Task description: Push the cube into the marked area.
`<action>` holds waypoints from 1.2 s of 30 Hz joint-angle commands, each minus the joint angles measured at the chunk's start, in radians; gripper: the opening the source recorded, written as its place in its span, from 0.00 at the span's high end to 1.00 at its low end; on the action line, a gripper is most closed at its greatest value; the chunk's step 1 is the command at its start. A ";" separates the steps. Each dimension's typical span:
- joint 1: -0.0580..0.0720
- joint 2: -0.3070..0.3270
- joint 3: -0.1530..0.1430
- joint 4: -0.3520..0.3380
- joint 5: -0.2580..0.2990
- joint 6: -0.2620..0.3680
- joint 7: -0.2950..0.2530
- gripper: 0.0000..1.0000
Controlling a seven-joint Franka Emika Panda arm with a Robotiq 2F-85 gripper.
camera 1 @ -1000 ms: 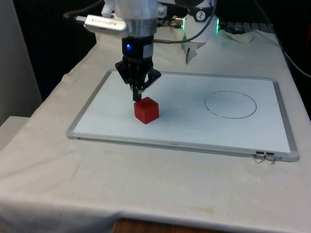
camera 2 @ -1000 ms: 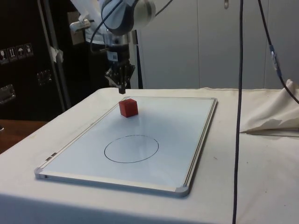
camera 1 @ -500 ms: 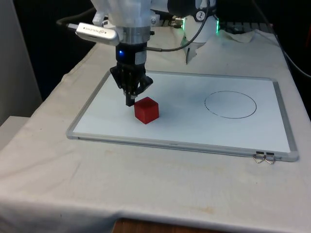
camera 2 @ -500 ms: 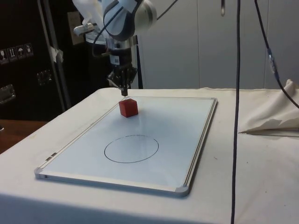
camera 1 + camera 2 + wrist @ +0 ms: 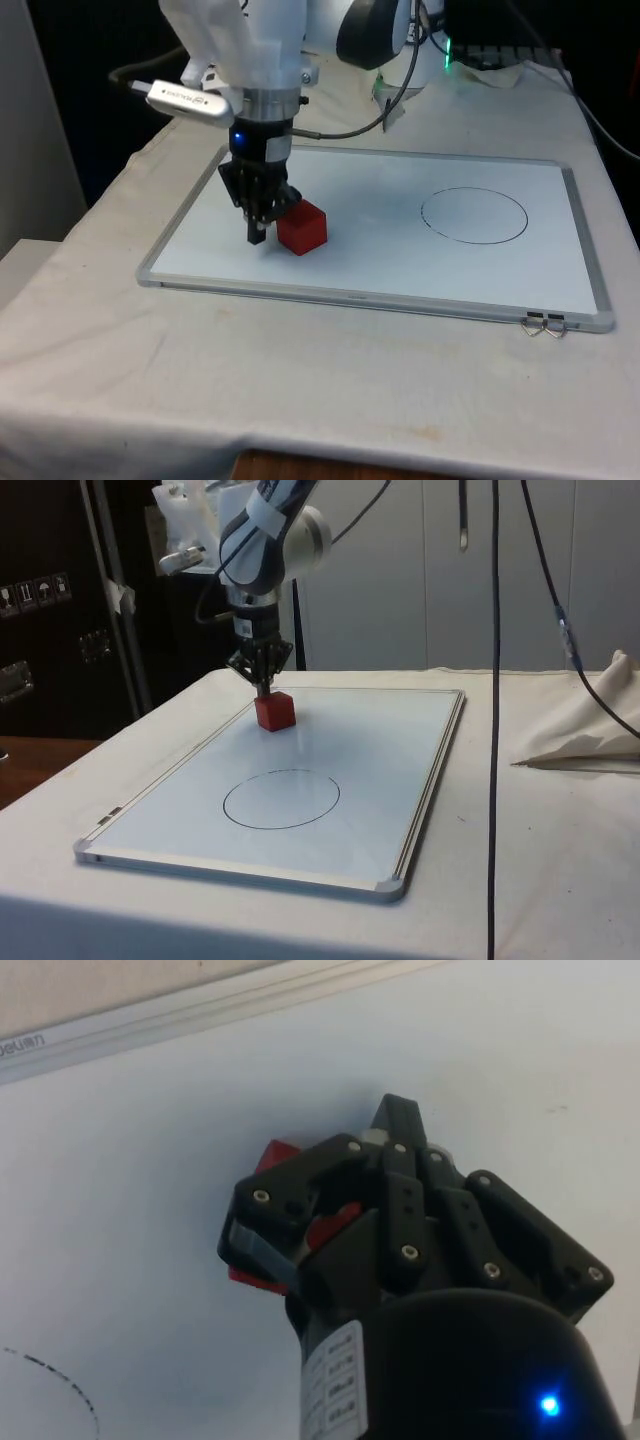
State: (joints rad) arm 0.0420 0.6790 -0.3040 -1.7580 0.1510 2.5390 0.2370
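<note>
The black gripper (image 5: 257, 237), its fingers apparently closed together and holding nothing, is set low just beside the red cube (image 5: 302, 227) on the front view's left, so that the cube, well apart from the drawn circle (image 5: 474, 215) on the whiteboard (image 5: 380, 270), can be pushed rightward.

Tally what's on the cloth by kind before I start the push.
Red cube: 1
Whiteboard with drawn circle: 1
Binder clips at the board's near edge: 2
Total: 4
</note>
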 commanded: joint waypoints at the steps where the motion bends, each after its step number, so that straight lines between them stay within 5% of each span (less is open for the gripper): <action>1: -0.005 0.005 0.000 0.008 0.007 -0.002 0.001 1.00; 12: 0.000 0.013 -0.027 0.021 0.006 -0.020 0.046 1.00; 36: -0.005 -0.024 -0.029 -0.011 0.051 -0.128 0.120 1.00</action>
State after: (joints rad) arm 0.0410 0.6630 -0.3390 -1.7610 0.1940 2.4120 0.3580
